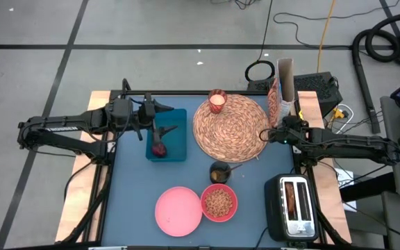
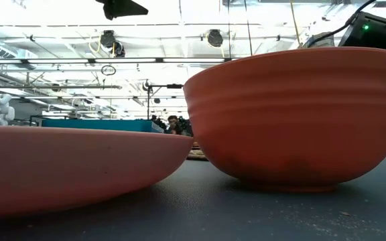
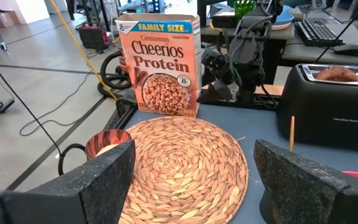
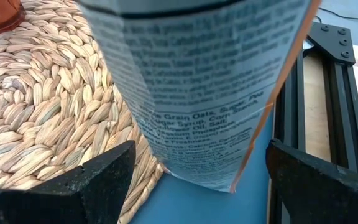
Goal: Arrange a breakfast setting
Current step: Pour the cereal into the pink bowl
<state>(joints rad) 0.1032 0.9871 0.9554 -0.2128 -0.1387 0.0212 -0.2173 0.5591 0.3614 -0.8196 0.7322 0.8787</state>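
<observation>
Right hand [image 1: 275, 133] sits spread wide at the placemat's [image 1: 231, 127] far-right edge, fingers either side of the Cheerios box [image 1: 282, 90] standing upright at the bench [image 1: 134, 187] back corner, nothing pinched yet. Left hand [image 1: 160, 113] hovers spread over the teal tray [image 1: 177, 149]; plate [image 1: 178, 212] and cereal-filled bowl [image 1: 219, 202] wait up front. The danger, I'd say: that tall box tips if a finger nudges it, or knocks the candle glass [image 1: 217, 101] sitting on the mat's rim.
</observation>
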